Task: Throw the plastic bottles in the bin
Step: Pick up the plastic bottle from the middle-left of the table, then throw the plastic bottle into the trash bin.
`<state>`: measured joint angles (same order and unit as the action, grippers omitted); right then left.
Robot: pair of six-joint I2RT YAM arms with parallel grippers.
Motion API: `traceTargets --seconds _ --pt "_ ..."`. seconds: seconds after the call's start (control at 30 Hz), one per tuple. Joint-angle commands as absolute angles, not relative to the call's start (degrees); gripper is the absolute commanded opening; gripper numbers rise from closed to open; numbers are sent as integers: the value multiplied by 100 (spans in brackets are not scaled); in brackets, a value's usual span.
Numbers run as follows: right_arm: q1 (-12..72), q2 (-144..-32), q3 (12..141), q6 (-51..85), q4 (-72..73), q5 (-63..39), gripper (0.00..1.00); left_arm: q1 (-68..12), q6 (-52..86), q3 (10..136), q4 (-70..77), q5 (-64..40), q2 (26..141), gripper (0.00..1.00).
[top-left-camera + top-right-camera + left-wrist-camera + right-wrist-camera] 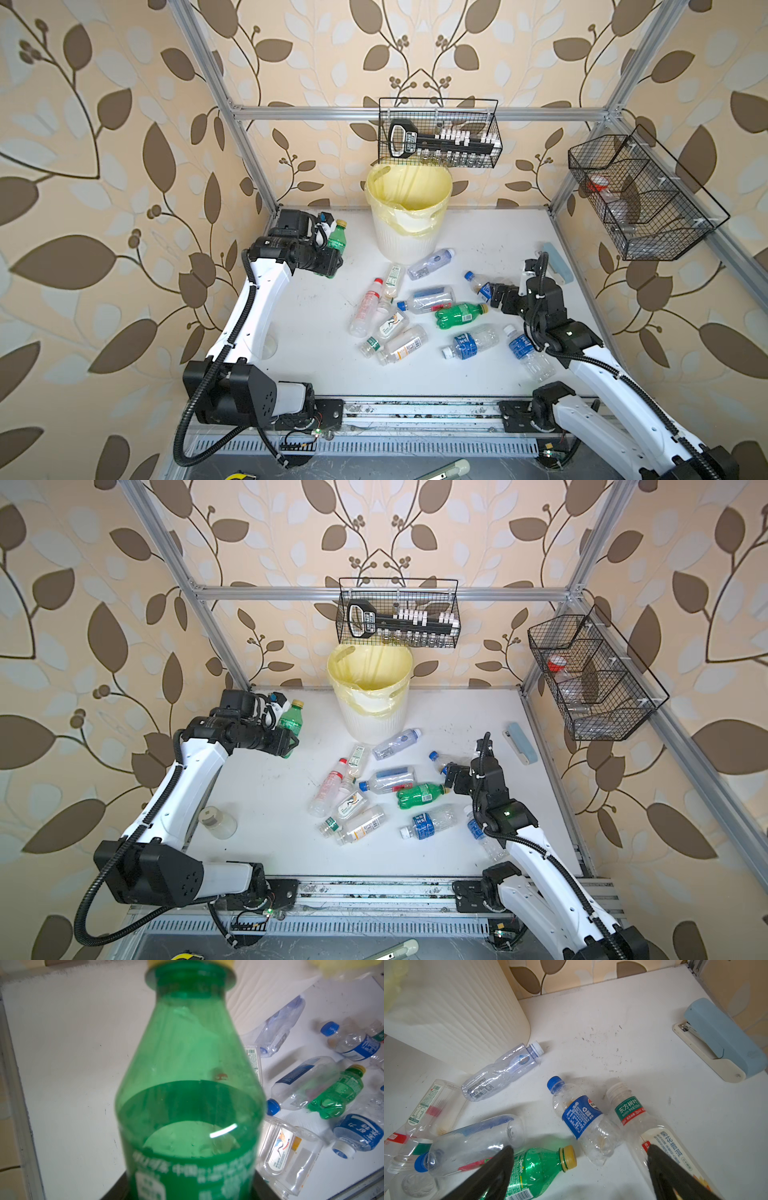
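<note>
One green bottle (336, 243) held at the far left; the rest lie scattered.
The left gripper (330, 259) clasps the green bottle left of the bin (409, 245), its fingers showing on both sides of the bottle in the wrist view. The other plastic bottles (459, 316) lie mid-table, nearer than the bin. At right, the right gripper (580, 1148) gapes wide over a blue-labelled bottle (581, 1115), gripping nothing; its arm (552, 332) hides part of another.

Two robot arms over a white table (257, 796) strewn with plastic bottles (388, 780).
The left gripper (288, 738) clasps a green bottle (292, 720) beside the cream bin (374, 725); the right gripper (451, 777) hangs spread over the scattered ones.
</note>
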<state>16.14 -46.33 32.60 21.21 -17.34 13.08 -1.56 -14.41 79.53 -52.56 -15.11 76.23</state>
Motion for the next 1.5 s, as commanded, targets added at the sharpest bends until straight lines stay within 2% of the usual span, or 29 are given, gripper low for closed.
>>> traceTargets --seconds 0.0,0.23,0.43,0.7,0.8,0.97,1.13,1.3,1.43,1.47 --pt "1602 -4542 3218 2191 -1783 1364 100 -187 -1262 8539 -5615 -1802 7463 57" --pt "1591 -4695 3257 2283 -1657 1296 100 -185 -816 9234 -5433 -2023 7304 56" --pt "1565 -4773 3343 2318 -1635 1311 100 -186 -342 9702 -5487 -2671 7036 57" --pt "1534 -4802 3299 2336 -1553 1428 100 -185 -78 8867 -5143 -2955 6363 52" --pt "1529 -4808 3280 2398 -1533 1433 100 -192 236 8829 -5136 -3313 6328 51" --pt "1528 -4752 3241 2503 -1474 1402 100 -197 606 8911 -4708 -3308 6468 51" --pt "1525 -4671 3182 2517 -1537 1473 100 -426 916 9523 -4439 -3284 7217 51" --pt "1518 -4542 3190 2514 -1683 1531 100 -1230 923 10525 -4002 -2515 8358 54" --pt "1520 -4405 3220 2535 -1867 1606 100 -1661 1085 12164 -3840 -2169 9987 65" --pt "1520 -4375 3224 2548 -1897 1606 100 -1661 1219 12738 -3981 -2076 10456 76"
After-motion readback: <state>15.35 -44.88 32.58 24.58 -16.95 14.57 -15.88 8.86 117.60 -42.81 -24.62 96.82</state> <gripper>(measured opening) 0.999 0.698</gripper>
